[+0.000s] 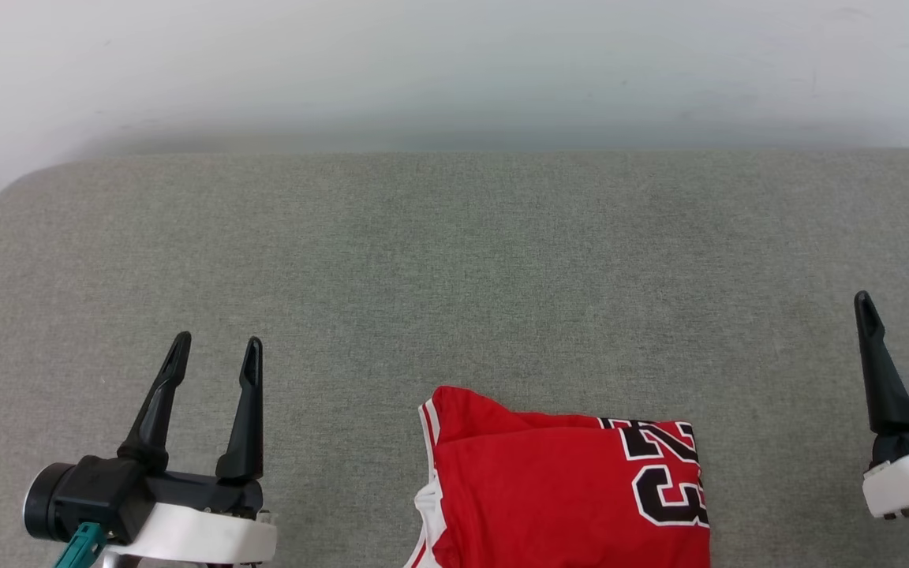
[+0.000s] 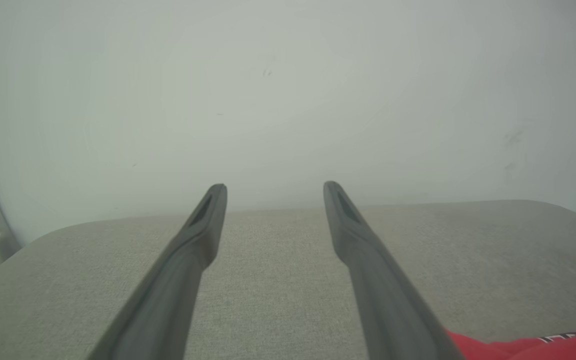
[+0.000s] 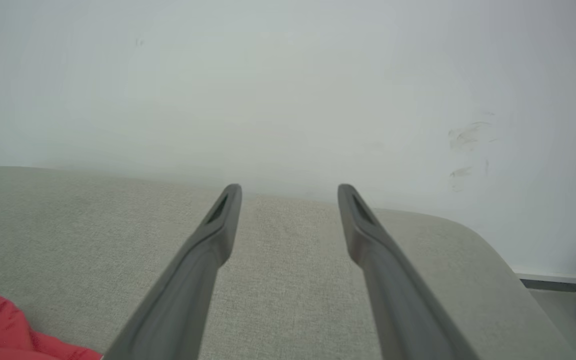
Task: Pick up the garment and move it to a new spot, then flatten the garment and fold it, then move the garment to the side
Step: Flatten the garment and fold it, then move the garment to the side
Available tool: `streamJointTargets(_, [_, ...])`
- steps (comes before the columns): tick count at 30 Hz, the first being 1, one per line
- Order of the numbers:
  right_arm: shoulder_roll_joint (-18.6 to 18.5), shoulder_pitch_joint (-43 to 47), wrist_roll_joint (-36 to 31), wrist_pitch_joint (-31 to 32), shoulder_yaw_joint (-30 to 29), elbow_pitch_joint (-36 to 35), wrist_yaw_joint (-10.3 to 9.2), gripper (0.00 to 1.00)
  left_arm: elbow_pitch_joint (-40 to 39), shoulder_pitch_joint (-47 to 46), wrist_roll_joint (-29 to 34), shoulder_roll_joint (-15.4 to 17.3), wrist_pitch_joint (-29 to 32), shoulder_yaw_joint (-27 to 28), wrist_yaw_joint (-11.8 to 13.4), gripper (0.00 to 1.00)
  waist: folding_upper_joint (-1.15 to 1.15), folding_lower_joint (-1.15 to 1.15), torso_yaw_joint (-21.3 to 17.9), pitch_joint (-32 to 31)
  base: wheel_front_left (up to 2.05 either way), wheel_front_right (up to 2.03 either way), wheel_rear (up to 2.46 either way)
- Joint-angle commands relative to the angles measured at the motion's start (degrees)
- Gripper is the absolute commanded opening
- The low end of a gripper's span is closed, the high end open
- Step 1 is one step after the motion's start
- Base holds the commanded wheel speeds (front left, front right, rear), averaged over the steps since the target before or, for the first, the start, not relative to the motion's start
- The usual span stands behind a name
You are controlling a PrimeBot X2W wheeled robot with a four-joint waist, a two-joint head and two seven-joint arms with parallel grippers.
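Two grippers hover with jaws spread wide and empty, the left gripper [image 1: 218, 339] and the right gripper [image 1: 902, 292] flanking the garment [image 1: 549, 497]; the folded red jersey, black "23" showing, lies at the near edge of the grey upholstered surface [image 1: 454, 260], touching neither.

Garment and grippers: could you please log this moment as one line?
garment: folded, on cushion | left gripper: open, empty | right gripper: open, empty
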Motion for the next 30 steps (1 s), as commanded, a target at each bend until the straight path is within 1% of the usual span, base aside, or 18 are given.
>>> streamJointTargets(1, [1.09, 0.85, -0.89, -1.58, -0.67, -1.08, -0.02, 1.00, -0.16, 0.41, -0.20, -0.08, -0.12, 0.22, -0.06, 1.00, 0.00, 0.00, 0.02, 0.07, 0.00, 0.00, 0.00])
streamJointTargets(5, [4.29, 3.25, -3.49, -6.79, -2.17, -3.32, -0.02, 1.00, -0.17, 0.94, -1.01, -0.44, -0.12, -0.24, -0.06, 1.00, 0.00, 0.00, 0.16, 0.14, 0.00, 0.00, 0.00])
streamJointTargets(9, [7.31, 4.57, -5.47, -10.50, -2.81, -2.51, -0.02, 1.00, -0.05, 1.23, -1.47, -0.59, -0.12, -1.11, -0.06, 1.00, 0.00, 0.00, 0.38, 0.13, 0.00, 0.00, 0.00])
streamJointTargets(13, [9.08, 4.81, -6.47, -11.84, -2.26, -1.10, -0.02, 1.00, 0.17, 1.10, -1.69, -0.62, -0.12, -1.57, -0.06, 1.00, 0.00, 0.00, 0.52, 0.06, 0.00, 0.00, 0.00])
streamJointTargets(17, [9.68, 4.58, -6.62, -11.24, -2.47, -0.43, -0.02, 1.00, 0.21, 0.88, -1.68, -0.42, -0.12, -1.63, -0.06, 1.00, 0.00, 0.00, 0.57, 0.09, 0.00, 0.00, 0.00])
streamJointTargets(20, [9.38, 4.26, -6.26, -10.33, -2.42, -0.65, -0.02, 1.00, 0.23, 0.68, -1.67, -0.22, -0.12, -1.47, -0.06, 1.00, 0.00, 0.00, 0.56, 0.14, 0.00, 0.00, 0.00])
streamJointTargets(23, [8.33, 4.63, -5.64, -7.13, -1.41, -1.05, -0.02, 1.00, 0.32, 0.59, -1.40, -0.06, -0.12, -1.43, -0.06, 1.00, 0.00, 0.00, 0.53, 0.29, 0.00, 0.00, 0.00])
streamJointTargets(25, [6.11, 5.11, -5.34, -3.44, 0.86, -1.66, -0.02, 1.00, 0.41, 0.60, -1.16, 0.00, -0.12, -1.47, -0.06, 1.00, 0.00, 0.00, 0.38, 0.47, 0.00, 0.00, 0.00])
streamJointTargets(26, [5.43, 5.62, -3.95, -0.29, 2.02, -1.56, -0.03, 1.00, 0.43, 0.56, -1.06, 0.06, -0.12, -1.49, -0.06, 1.00, 0.00, 0.00, 0.30, 0.56, 0.00, 0.00, 0.00])
streamJointTargets(27, [3.60, 6.06, -2.86, 2.94, 4.14, -1.97, -0.02, 1.00, 0.46, 0.50, -1.08, 0.16, -0.12, -1.56, -0.07, 1.00, 0.00, 0.00, 0.22, 0.64, 0.00, 0.00, 0.00])
streamJointTargets(29, [1.09, 6.20, 0.64, 10.31, 6.30, -2.97, -0.05, 1.00, 0.41, 0.37, -1.07, 0.23, -0.12, -1.47, -0.07, 1.00, 0.00, 0.00, -0.02, 0.89, 0.00, 0.00, 0.00])
streamJointTargets(30, [-1.11, 6.43, 1.85, 13.70, 8.25, -4.12, 0.01, 1.00, 0.40, 0.25, -1.08, 0.28, -0.12, -1.42, -0.06, 1.00, 0.00, 0.00, -0.07, 1.04, 0.00, 0.00, 0.00])
